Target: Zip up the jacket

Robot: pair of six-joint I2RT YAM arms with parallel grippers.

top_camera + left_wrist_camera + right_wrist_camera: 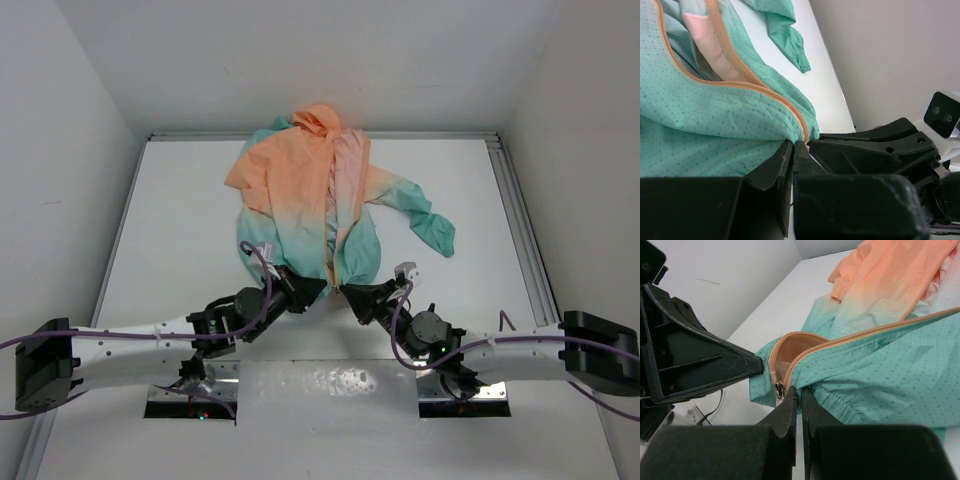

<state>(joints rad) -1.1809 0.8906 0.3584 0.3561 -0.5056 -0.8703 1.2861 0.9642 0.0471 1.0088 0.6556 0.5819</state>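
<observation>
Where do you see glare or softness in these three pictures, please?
Top external: even light, soft shadows, glare on the crinkled silvery patch at bottom centre. Left wrist: the near black fingers are blurred, while the thin peach-and-teal jacket is crisp. Right wrist: its own black fingers are blurred too, with the zipper slider sharp.

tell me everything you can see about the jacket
The jacket is thin dotted fabric, peach-orange fading to teal, lying crumpled on the white table, hood at the far end, one sleeve flung out. Its orange zipper is open, showing pale pink lining; the slider sits at the hem. The left gripper and right gripper pinch the hem beside it.
</observation>
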